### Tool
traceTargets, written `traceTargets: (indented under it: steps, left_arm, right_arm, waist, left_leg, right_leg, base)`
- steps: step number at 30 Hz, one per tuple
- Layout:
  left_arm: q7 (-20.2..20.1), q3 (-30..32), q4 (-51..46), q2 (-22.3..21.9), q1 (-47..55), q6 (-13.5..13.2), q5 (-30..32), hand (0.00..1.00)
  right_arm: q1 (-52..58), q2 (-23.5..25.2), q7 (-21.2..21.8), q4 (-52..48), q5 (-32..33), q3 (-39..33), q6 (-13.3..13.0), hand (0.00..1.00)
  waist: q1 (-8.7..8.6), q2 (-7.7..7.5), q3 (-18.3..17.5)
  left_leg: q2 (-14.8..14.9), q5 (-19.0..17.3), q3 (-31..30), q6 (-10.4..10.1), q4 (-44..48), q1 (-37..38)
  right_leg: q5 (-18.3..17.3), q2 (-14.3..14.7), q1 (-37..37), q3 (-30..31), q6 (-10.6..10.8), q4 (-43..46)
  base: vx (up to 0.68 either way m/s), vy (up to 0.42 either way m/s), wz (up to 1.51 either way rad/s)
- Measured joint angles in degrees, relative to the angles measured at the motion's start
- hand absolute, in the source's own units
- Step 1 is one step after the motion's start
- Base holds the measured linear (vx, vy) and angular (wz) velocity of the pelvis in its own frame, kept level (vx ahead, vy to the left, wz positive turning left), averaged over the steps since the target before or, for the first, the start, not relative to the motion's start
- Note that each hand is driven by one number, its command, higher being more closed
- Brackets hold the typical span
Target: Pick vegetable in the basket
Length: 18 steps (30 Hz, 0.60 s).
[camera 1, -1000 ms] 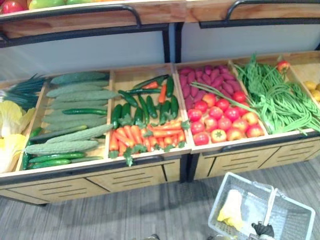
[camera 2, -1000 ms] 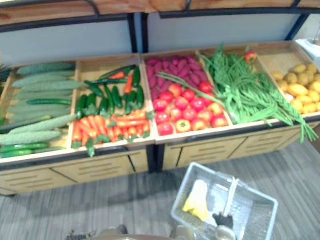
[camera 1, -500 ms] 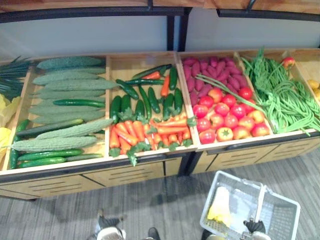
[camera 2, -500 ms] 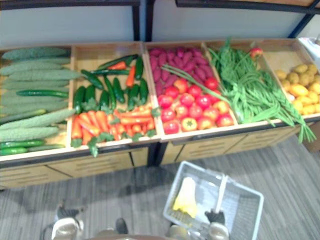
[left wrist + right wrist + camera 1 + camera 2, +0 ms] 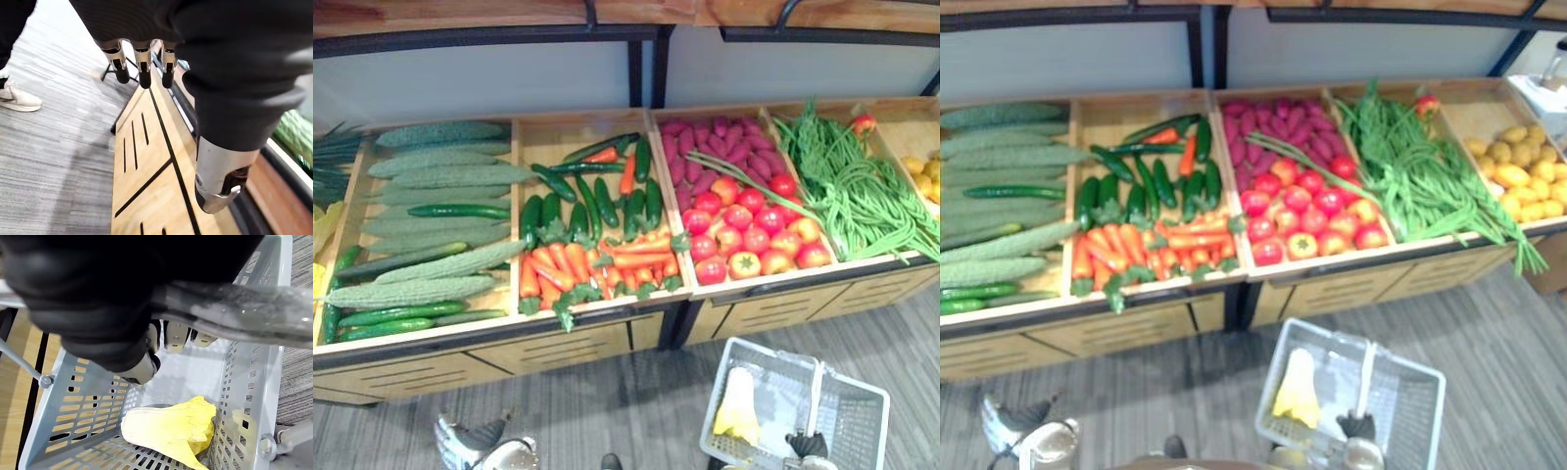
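Stand (image 5: 607, 338): wooden bins holding carrots (image 5: 597, 269), tomatoes (image 5: 749, 235) and greens.
Basket (image 5: 252, 382): grey, before the stand.
Yellow cabbage (image 5: 171, 428): lying inside the basket.
Right hand (image 5: 174, 335): fingers curled round the handle (image 5: 234, 316) — clamped.
Left hand (image 5: 142, 66): low by the stand front — fingers straight, empty.

One grey basket (image 5: 864, 431) stands at five o'clock, with one yellow leafy vegetable (image 5: 736, 406) inside. One red fruit (image 5: 864, 123) lies on the green beans (image 5: 862, 196) at two o'clock.
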Motion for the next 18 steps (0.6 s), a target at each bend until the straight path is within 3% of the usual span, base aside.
traceTargets:
  steps: [9, 14, 18]
  left_arm:
    - [3.9, 2.6, -20.3, 0.6, -0.6, -0.6, 1.2, 0.0]
    - [5.6, 2.3, -27.9, 5.5, -4.9, -0.4, 5.0, 0.0]
    - [5.8, 1.1, -30.7, 10.1, -8.1, -0.5, 9.3, 0.0]
  right_arm:
    - [1.2, -0.4, 0.1, 0.2, -2.2, 2.1, -0.1, 1.0]
    - [1.2, -1.2, 0.5, 0.6, -2.2, 2.8, -0.1, 1.0]
    - [1.2, -1.8, 0.9, 0.5, -2.2, 4.1, -0.6, 1.0]
  waist:
    - [0.01, 0.64, -2.2]
    - [-0.11, 1.12, -2.7]
    - [-1.01, 1.63, -3.0]
  left_leg:
    - [-0.5, 0.1, -1.1, 0.0, -2.1, 2.1]
    - [-0.4, 0.1, -1.1, 0.0, -2.4, 2.8]
    - [0.0, 0.1, -0.9, -0.1, -2.4, 2.9]
  right_leg:
    - [0.0, 0.0, 2.3, -1.1, -0.1, -1.4]
    - [0.0, 0.2, 3.0, -0.9, -0.1, -1.8]
    - [0.9, 0.8, 2.8, -0.2, -1.5, -2.6]
  base:
    - [0.03, -0.006, 0.06]
    - [0.01, -0.026, -0.02]
    - [-0.01, -0.041, -0.14]
